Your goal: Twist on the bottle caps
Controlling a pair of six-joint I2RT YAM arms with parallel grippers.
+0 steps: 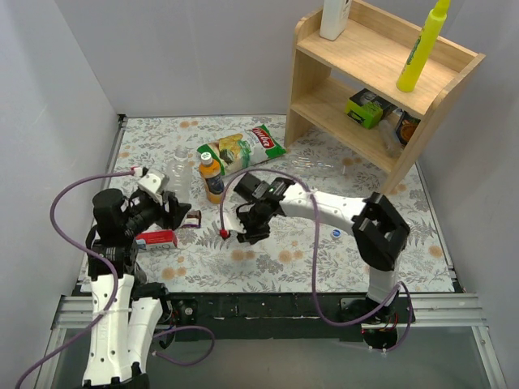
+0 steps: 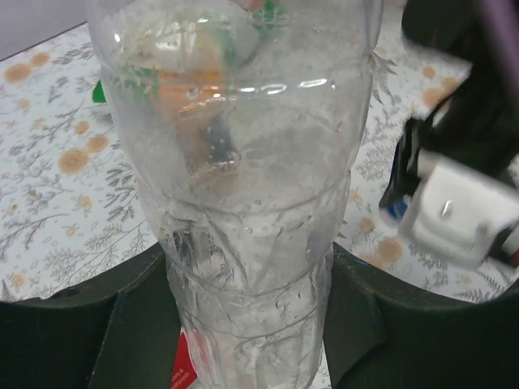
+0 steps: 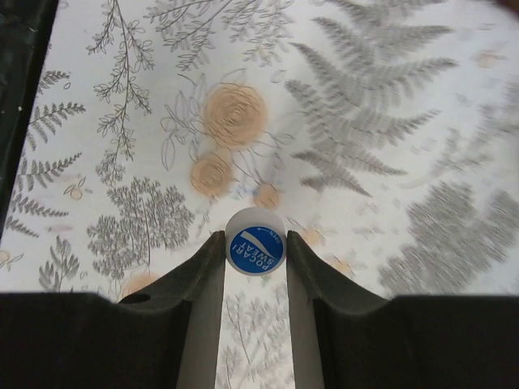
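You are pinching one blue cap [image 3: 255, 250] between the right gripper's [image 3: 255, 241] fingers, close to the floral table [image 3: 389, 121], while your left gripper [image 2: 247, 271] is clamping the lower body of a clear bottle [image 2: 251, 162]. This looks like an early stage. That cap is not yet on, a second blue cap [image 1: 336, 235] is lying well off to the right, and the orange bottle [image 1: 213, 185] seems to be wearing its pale cap [image 1: 206, 156], though you cannot tell how tight.

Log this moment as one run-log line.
left gripper: shut on clear bottle | right gripper: shut on blue cap | cap not yet on bottle
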